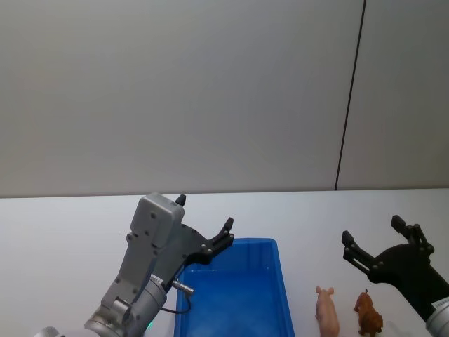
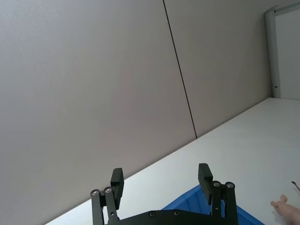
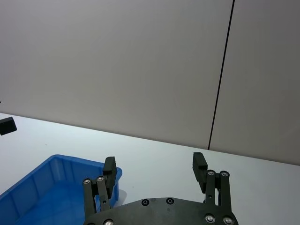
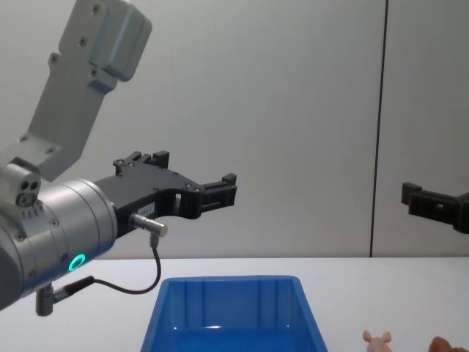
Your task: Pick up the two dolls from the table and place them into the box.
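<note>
box (image 1: 235,243): bright blue, on white desk (image 1: 70,232) | pink doll (image 1: 327,312): pale, pointed ears, just right of box | brown doll (image 1: 367,314): orange-brown, beside it, farther right | left pincer (image 1: 204,212): released, over box's far-left corner | right pincer (image 1: 372,229): released, above both dolls

The plain white tabletop (image 1: 63,225) carries the blue box (image 1: 252,242) near its middle; to the right of the box sit the pink doll (image 1: 327,311) and the brown doll (image 1: 367,314), side by side, clear of its wall
</note>
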